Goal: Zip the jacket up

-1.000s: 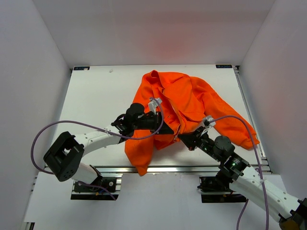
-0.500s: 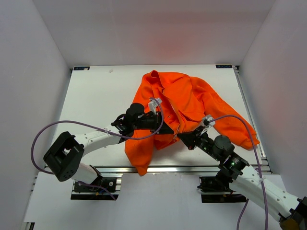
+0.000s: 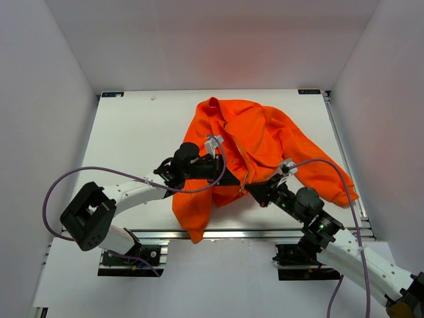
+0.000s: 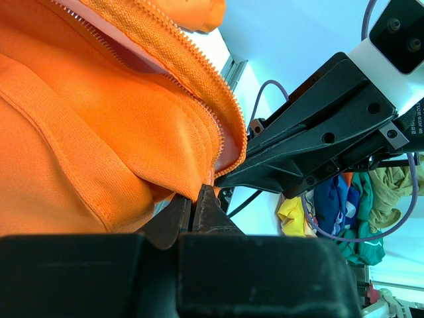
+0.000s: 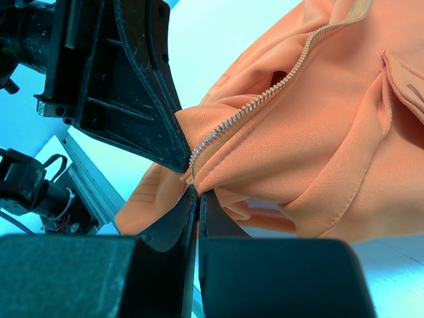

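Nothing you can see has shifted over the last second: both arms and the cloth lie exactly as before. Your left tool has its two fingers pressed together on the bottom hem of the jacket, pinching the orange fabric just under the lower end of the zipper. Your right tool is likewise clamped, fingers together on the hem of the facing panel, right below where its row of pale teeth ends. The two tools face each other almost tip to tip, and each wrist view shows the other's black body just beyond the fabric. From there, your left arm's wrist lies over the jacket's left front panel. Its forearm runs back leftward, low over the bench, to an elbow near the front-left corner, with a purple cable looping along it. Your right arm slants from its base at the near right up and leftward, its wrist low at the jacket's lower edge. The jacket sits right of the bench's centre, collar toward the far side, one sleeve spread to the right and a fold reaching the near rail.
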`<state>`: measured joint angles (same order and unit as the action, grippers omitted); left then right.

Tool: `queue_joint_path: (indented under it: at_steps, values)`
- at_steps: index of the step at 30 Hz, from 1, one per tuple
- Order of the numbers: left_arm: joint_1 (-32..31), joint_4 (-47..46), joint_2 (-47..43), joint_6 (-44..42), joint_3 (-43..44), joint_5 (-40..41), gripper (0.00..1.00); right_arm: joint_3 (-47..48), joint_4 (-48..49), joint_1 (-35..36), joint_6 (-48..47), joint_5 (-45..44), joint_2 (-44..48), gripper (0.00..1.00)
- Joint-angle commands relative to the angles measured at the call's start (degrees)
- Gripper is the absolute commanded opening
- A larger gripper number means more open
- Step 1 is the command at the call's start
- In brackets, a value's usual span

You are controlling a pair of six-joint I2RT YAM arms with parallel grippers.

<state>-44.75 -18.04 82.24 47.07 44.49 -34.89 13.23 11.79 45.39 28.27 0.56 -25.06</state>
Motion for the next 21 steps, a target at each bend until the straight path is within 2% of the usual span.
queue_joint_path:
  at_steps: [1,21]
  values:
    - [-0.25,-1.2,-1.2,0.22,0.95,-0.7,0.0,2.41,4.47,0.14,0.29,1.99,0.8,0.0]
    - [-0.25,-2.43,0.29,0.3,1.92,-2.28,0.0,1.8,3.5,0.14,2.13,-1.95,2.91,0.0]
